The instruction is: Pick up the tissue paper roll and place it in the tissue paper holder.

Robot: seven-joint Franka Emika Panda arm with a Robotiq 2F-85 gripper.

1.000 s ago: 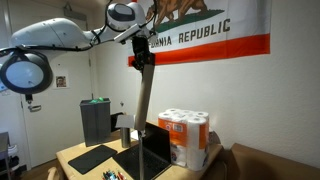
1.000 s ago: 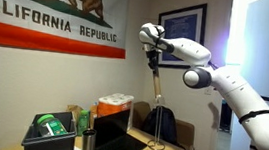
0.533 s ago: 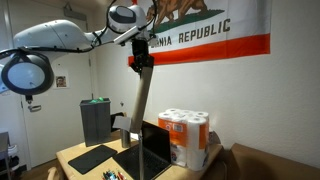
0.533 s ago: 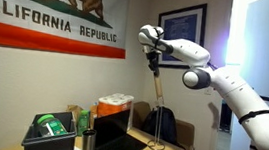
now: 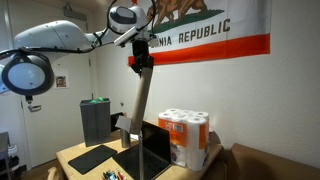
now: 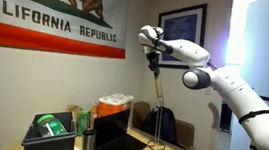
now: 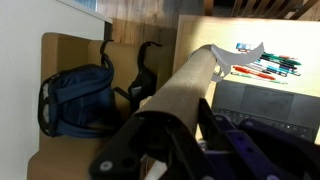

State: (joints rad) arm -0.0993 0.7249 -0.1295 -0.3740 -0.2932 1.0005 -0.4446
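The tissue paper roll [image 5: 140,110] is a very long, slim, pale tan tube. It hangs upright from my gripper [image 5: 140,62], which is shut on its top end high above the table. In an exterior view it shows as a thin tan stick [image 6: 155,102] under my gripper [image 6: 153,57]. In the wrist view the roll [image 7: 185,85] runs away from my gripper [image 7: 165,125] down toward the table. The tissue paper holder is a thin upright metal rod with a wire ring base, on the table under the roll.
A plastic-wrapped pack of white rolls [image 5: 186,138] with orange print stands on the table. A laptop [image 5: 150,150], a black bin [image 5: 95,118], pens [image 7: 265,68] and a green box [image 6: 51,127] share the table. A blue backpack [image 7: 75,98] lies on a chair.
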